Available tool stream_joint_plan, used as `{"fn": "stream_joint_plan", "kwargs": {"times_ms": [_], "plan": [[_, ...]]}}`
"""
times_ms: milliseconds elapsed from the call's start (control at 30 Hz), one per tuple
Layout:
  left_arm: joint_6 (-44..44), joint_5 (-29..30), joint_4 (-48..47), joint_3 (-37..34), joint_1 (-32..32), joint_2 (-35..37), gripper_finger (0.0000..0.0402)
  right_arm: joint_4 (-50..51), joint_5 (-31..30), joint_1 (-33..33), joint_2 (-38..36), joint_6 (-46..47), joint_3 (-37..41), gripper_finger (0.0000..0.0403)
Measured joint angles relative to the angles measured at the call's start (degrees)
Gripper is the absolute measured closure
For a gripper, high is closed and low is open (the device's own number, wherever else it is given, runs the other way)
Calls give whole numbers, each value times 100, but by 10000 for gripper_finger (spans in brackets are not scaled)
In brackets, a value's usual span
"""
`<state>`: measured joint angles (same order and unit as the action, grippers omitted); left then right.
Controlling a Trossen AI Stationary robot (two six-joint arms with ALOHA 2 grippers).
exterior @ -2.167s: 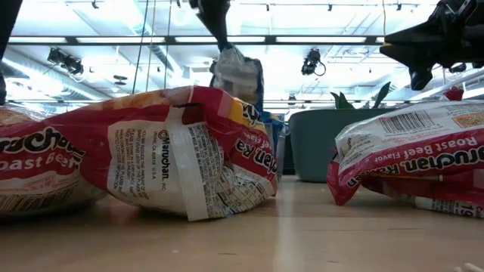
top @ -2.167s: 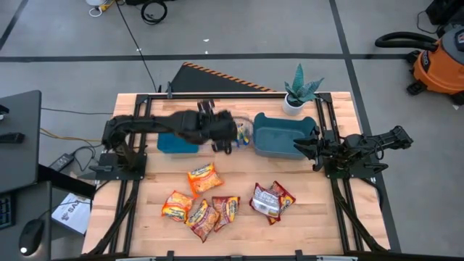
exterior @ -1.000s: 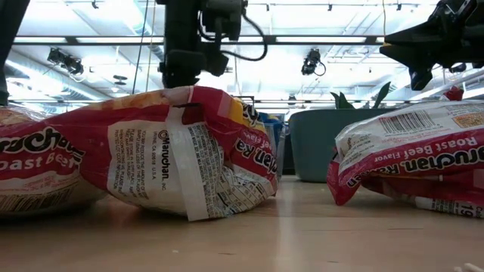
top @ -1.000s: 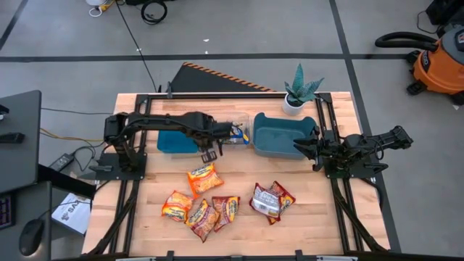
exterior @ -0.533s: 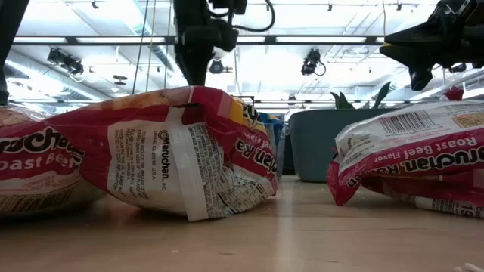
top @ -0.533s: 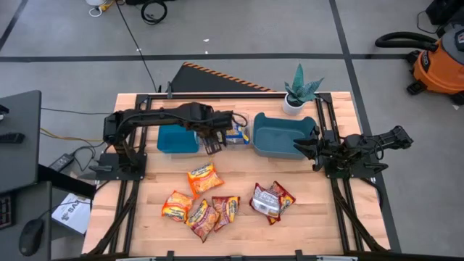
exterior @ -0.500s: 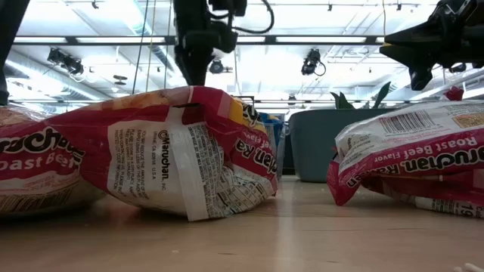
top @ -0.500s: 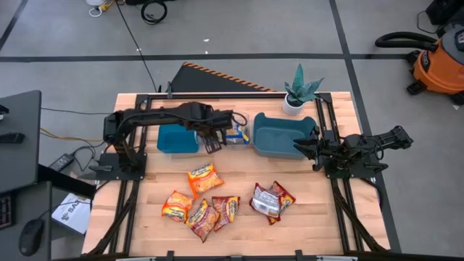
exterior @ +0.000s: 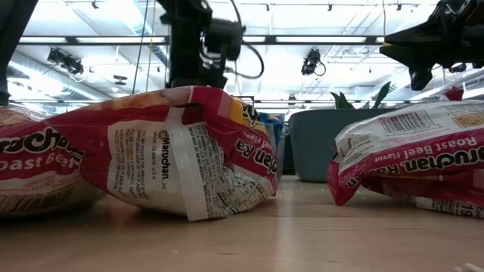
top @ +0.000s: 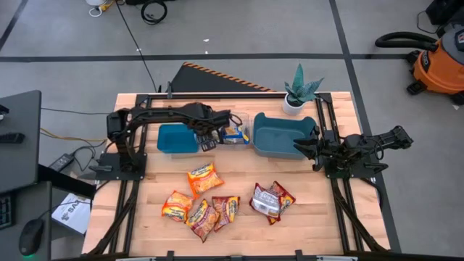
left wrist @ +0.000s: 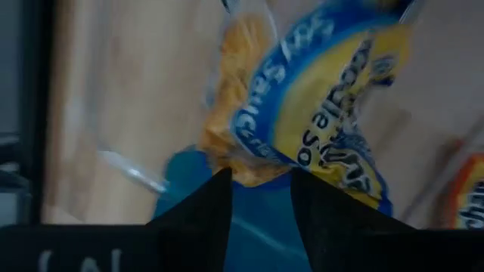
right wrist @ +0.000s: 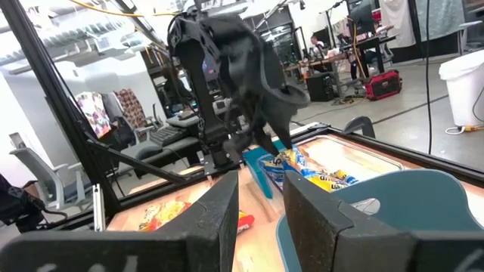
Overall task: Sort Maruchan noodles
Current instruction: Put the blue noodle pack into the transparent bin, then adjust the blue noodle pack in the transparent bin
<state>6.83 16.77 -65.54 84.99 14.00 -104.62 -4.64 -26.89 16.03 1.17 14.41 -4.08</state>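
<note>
I see a blue-and-yellow packet [top: 235,134] in the clear bin [top: 240,119]; left gripper [top: 208,141] spread, empty, near the small teal bin [top: 177,138]. Right gripper [top: 299,148] spread beside the big teal bin [top: 279,135].

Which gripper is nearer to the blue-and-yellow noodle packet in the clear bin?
Left. The left gripper hangs beside the blue-and-yellow packet, at the clear bin. The right gripper waits past the teal bin.

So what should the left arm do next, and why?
Probably reach for the packet in the clear bin and pick it up. The left gripper is open and empty beside the clear bin, where a blue-and-yellow packet already lies.
</note>
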Motion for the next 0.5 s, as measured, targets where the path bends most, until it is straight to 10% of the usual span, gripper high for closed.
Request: {"fn": "stream_joint_plan", "kwargs": {"times_ms": [167,500], "plan": [[-4,40,-506,901,-4,49,260,1,-2,0,0,-1,0,291],[-455,-235,1533,1023,-227,-363,260,3,-2,0,0,0,0,291]]}}
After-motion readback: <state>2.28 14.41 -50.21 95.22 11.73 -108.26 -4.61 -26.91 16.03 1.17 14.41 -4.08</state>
